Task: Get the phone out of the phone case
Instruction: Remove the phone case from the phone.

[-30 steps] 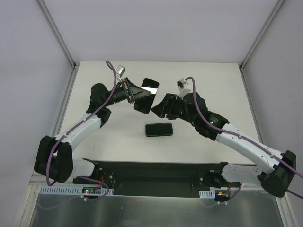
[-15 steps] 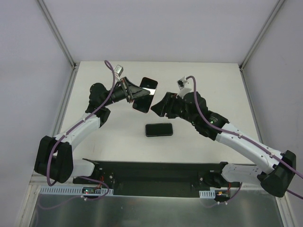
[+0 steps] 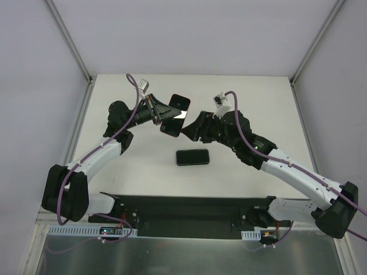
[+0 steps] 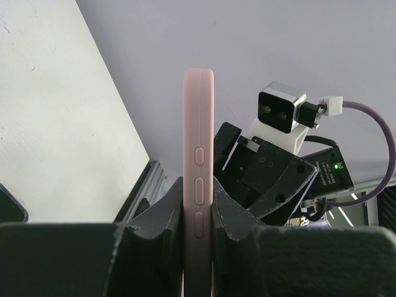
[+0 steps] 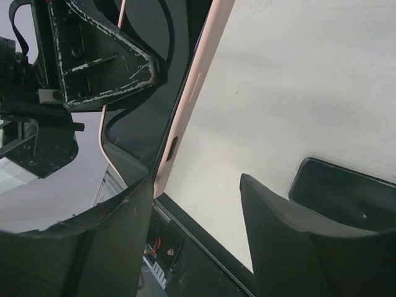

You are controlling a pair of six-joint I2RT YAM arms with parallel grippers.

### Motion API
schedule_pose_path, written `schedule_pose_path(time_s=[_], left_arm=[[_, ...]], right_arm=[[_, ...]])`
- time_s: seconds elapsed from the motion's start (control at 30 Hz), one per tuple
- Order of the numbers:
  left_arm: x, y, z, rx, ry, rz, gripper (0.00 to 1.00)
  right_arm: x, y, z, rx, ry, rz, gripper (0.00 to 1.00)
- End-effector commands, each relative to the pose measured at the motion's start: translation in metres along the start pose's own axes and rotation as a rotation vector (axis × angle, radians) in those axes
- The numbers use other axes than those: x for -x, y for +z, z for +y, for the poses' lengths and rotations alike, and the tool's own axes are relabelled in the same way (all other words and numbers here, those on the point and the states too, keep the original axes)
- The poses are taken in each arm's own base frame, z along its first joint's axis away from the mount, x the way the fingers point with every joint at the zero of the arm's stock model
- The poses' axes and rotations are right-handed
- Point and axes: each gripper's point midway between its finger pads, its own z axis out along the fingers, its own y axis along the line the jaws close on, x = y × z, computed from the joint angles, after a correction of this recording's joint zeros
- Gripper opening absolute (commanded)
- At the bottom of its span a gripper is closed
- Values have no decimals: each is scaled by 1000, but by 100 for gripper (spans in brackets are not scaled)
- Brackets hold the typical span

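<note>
My left gripper is shut on a pink phone case and holds it up in the air, tilted. The case's face is dark and glossy in the top view. In the left wrist view the case stands edge-on between my fingers, side buttons showing. My right gripper is open just right of the case's lower corner. In the right wrist view its left finger lies against that corner of the case, and the right finger is apart. A black phone-shaped slab lies flat on the table below.
The white table has low walls at the left, right and back. The black slab also shows at the lower right of the right wrist view. A black base rail runs along the near edge.
My left gripper has held the case almost still. My right gripper has edged up and left, closer to the case's lower corner.
</note>
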Motion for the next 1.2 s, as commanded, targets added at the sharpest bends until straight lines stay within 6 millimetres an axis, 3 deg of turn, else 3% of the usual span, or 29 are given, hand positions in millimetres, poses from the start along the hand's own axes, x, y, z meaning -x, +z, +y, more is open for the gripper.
schedule_pose_path(time_s=[0.0, 0.47, 0.73, 1.03, 1.17], left_arm=[[9, -4, -33, -97, 87, -40, 0], [11, -9, -44, -135, 73, -54, 0], [8, -12, -46, -144, 76, -56, 0], [6, -15, -56, -178, 63, -59, 0], [6, -16, -60, -203, 50, -59, 0]], right_arm=[[25, 1, 22, 56, 3, -62, 61], [13, 17, -6, -39, 28, -54, 58], [22, 33, 3, -30, 41, -50, 57], [14, 59, -8, -65, 68, -8, 56], [17, 65, 1, -5, 73, -11, 55]])
